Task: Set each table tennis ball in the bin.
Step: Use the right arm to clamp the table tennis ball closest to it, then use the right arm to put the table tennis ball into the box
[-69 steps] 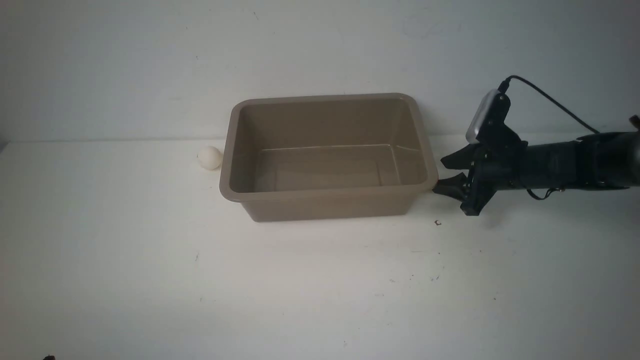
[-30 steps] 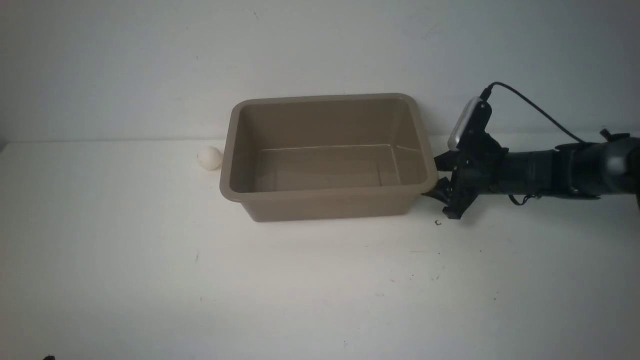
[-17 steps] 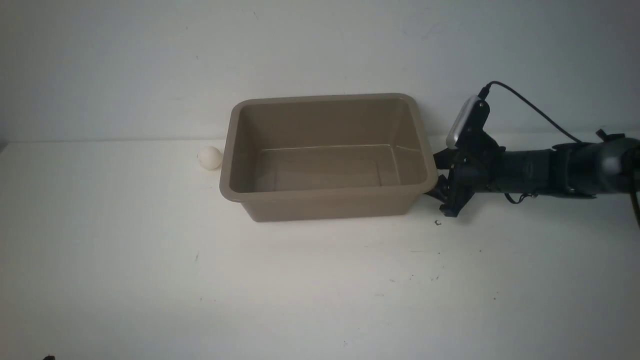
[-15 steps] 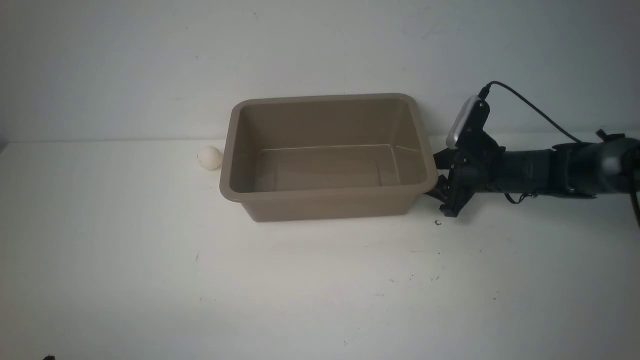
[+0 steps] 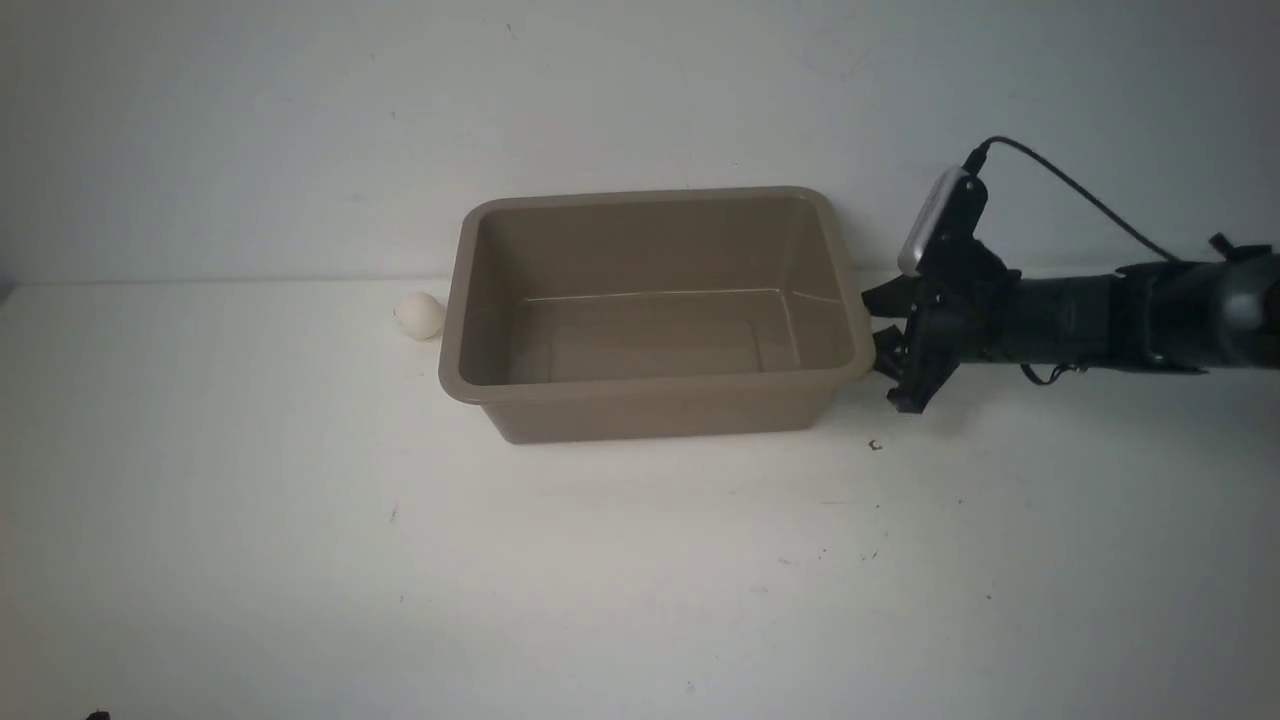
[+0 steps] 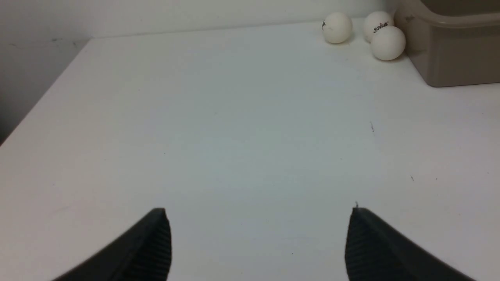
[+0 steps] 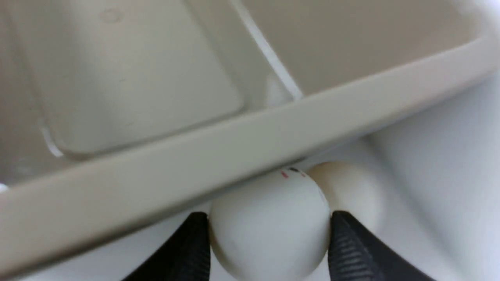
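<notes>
The taupe bin (image 5: 650, 400) stands at the back middle of the table. My right gripper (image 5: 873, 331) hovers just off the bin's right rim (image 7: 250, 144). In the right wrist view this gripper (image 7: 268, 217) is shut on a white table tennis ball (image 7: 269, 238), with both fingers touching its sides. Three more balls (image 6: 337, 27) (image 6: 377, 25) (image 6: 388, 43) lie together on the table by the bin's left wall (image 6: 449, 58). Only one of them (image 5: 418, 315) shows in the front view. My left gripper (image 6: 258, 212) is open over bare table, far from those balls.
The white table (image 5: 600, 560) meets a pale wall close behind the bin. A small dark speck (image 5: 875, 445) lies on the table below my right gripper. A pale rounded shape (image 7: 353, 191) sits just behind the held ball; what it is I cannot tell.
My right gripper slid in against the bin's right side, narrowed its fingers around the ball, and has now risen slightly. The bin and the left-hand ball have not moved.
</notes>
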Available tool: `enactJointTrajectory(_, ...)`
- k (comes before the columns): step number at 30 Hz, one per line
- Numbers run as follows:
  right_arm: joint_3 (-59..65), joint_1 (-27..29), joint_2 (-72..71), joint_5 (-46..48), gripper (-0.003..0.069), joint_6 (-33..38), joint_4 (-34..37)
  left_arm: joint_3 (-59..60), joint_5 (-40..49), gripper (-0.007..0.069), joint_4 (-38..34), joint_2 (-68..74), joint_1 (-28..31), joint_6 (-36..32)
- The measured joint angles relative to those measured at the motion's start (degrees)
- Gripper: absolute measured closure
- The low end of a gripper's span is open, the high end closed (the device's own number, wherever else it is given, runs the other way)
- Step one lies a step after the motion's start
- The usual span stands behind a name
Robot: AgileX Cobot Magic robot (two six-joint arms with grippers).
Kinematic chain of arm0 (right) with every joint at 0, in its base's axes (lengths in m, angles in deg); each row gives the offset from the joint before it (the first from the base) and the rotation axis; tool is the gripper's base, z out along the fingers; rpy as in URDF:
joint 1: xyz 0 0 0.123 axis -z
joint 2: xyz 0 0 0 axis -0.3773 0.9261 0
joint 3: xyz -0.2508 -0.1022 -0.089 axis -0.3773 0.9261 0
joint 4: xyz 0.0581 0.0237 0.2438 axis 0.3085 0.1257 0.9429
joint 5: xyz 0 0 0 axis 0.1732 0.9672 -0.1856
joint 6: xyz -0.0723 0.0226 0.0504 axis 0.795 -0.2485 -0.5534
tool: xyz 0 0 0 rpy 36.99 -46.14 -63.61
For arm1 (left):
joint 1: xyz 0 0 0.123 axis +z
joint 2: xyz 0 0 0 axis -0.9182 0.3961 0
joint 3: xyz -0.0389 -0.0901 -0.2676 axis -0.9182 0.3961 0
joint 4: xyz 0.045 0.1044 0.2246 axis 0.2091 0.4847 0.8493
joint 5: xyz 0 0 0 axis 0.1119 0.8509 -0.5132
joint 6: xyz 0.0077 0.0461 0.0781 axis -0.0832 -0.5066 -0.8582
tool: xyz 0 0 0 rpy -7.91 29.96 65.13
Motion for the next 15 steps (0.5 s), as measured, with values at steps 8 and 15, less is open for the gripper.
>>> enactJointTrajectory(8,0.0,4.2,-2.6,-0.6,0.0304,-3.5,-4.0,0.0,0.0,0.0083,0.0,0.0,0.0,0.0)
enactJointTrajectory(15,0.0,6.2,-4.0,10.7,0.0304,-6.0,-6.3,0.0,0.0,0.0083,0.0,0.0,0.0,0.0)
